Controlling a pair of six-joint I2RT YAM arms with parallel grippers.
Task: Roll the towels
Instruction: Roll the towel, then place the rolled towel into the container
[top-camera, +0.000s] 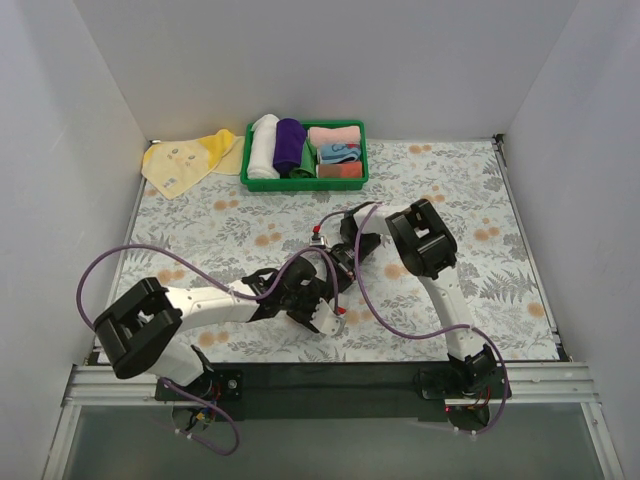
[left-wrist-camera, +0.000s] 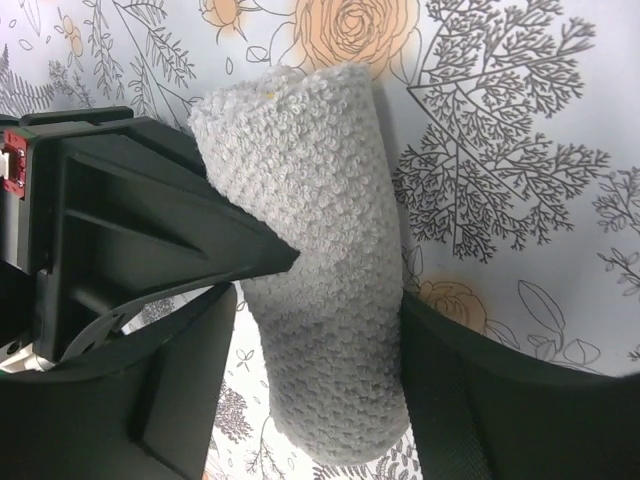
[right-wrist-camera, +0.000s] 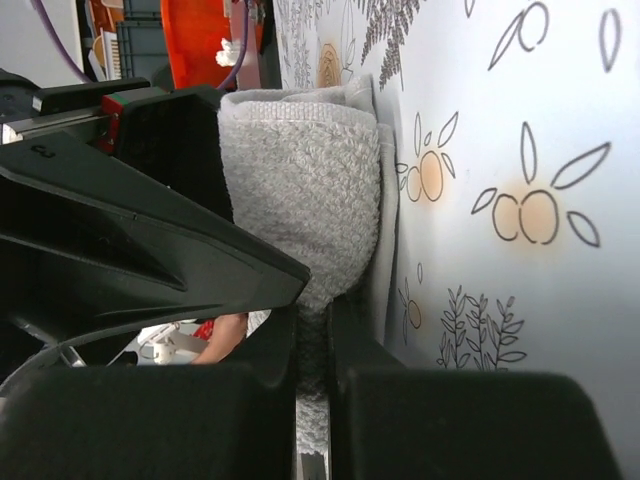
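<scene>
A light grey towel (left-wrist-camera: 310, 180), rolled into a short thick roll, lies on the flowered tablecloth at the table's middle. My left gripper (left-wrist-camera: 315, 330) stands open around the roll. One finger (left-wrist-camera: 480, 400) touches it and a narrow gap shows at the other finger (left-wrist-camera: 180, 400). My right gripper (right-wrist-camera: 312, 340) is shut on a thin edge of the same grey towel (right-wrist-camera: 300, 170). From above, both grippers (top-camera: 322, 305) (top-camera: 345, 262) meet over the roll and hide it. The pale yellow towel (top-camera: 185, 160) lies loosely spread at the back left.
A green basket (top-camera: 305, 184) at the back centre holds a white roll (top-camera: 263, 145), a purple roll (top-camera: 290, 143) and pink (top-camera: 335, 135) and blue (top-camera: 338, 153) folded cloths. White walls close in the table on three sides.
</scene>
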